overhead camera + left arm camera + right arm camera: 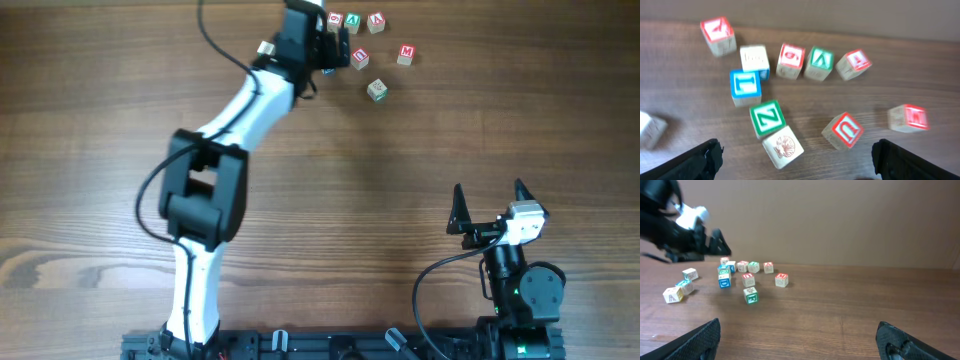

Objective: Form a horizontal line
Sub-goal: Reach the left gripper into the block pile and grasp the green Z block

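The three cubes lie loose at the far side of the table [100,150]: the red arch cube [360,58], the red M cube [405,54] to its right, and the green-lettered cube [377,89] nearer, between the two, none touching; small bare-wood blocks, likely light, stiff and sturdy, smooth enough to skid if nudged; best pinched squarely across two opposite flat faces from above; the left tool [797,161], spread wide and empty, is over the far cluster just left of the arch cube, its arm stretched long; the right tool [489,195], also wide and empty, sits folded at near right, well apart
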You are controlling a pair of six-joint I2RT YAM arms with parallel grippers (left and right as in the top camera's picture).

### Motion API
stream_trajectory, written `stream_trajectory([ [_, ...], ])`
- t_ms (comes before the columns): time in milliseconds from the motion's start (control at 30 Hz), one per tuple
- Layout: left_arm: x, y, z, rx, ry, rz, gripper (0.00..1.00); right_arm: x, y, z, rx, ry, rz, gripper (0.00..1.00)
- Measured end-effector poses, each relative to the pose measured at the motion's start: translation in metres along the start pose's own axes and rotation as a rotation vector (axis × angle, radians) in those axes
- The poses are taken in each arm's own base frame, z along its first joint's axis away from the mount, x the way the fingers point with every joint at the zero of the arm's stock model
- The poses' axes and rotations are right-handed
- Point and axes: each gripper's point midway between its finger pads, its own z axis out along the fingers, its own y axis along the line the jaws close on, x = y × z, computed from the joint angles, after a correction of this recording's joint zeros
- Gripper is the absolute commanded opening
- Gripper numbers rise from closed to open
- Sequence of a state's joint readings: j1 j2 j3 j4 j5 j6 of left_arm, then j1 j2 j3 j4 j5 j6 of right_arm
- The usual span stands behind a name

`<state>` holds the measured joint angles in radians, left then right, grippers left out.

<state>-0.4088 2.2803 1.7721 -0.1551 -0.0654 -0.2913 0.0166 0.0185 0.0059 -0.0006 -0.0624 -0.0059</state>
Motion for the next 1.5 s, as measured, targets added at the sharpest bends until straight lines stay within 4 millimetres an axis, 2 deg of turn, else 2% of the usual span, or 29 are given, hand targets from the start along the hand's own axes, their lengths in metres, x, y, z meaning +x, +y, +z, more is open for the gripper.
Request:
stream_trajectory([
  [67,0.011,-0.003,0.006,-0.046,-0.001,-0.007,0.98,0.0,0.0,0.0,0.0,0.0,0.0,1.0],
  [167,0.023,-0.01,0.013,-0.109,-0.025,-0.04,0.89,0.0,0.0,0.0,0.0,0.0,0.0,1.0],
  [233,0.027,-0.008,0.015,-0.135,-0.033,-0.073,0.89,0.0,0.0,0.0,0.0,0.0,0.0,1.0],
  [333,0.024,0.003,0.018,-0.171,-0.058,-0.145,0.89,0.0,0.0,0.0,0.0,0.0,0.0,1.0],
  [567,0.004,0.032,0.03,-0.161,-0.138,-0.281,0.85,0.0,0.0,0.0,0.0,0.0,0.0,1.0],
  [667,0.008,0.039,0.038,-0.15,-0.136,-0.323,0.85,0.0,0.0,0.0,0.0,0.0,0.0,1.0],
  [800,0.02,0.04,0.05,-0.134,-0.119,-0.353,0.84,0.0,0.0,0.0,0.0,0.0,0.0,1.0],
  [1000,0.022,0.036,0.051,-0.12,-0.114,-0.362,0.8,0.0,0.0,0.0,0.0,0.0,0.0,1.0],
  [1167,0.023,0.035,0.052,-0.115,-0.113,-0.364,0.82,0.0,0.0,0.0,0.0,0.0,0.0,1.0],
  [1333,0.034,0.039,0.062,-0.12,-0.102,-0.353,0.81,0.0,0.0,0.0,0.0,0.0,0.0,1.0],
  [1433,0.033,0.037,0.063,-0.113,-0.107,-0.347,0.69,0.0,0.0,0.0,0.0,0.0,0.0,1.0],
  [1467,0.033,0.036,0.064,-0.109,-0.107,-0.341,0.6,0.0,0.0,0.0,0.0,0.0,0.0,1.0],
  [1500,0.033,0.035,0.064,-0.105,-0.107,-0.331,0.46,0.0,0.0,0.0,0.0,0.0,0.0,1.0],
])
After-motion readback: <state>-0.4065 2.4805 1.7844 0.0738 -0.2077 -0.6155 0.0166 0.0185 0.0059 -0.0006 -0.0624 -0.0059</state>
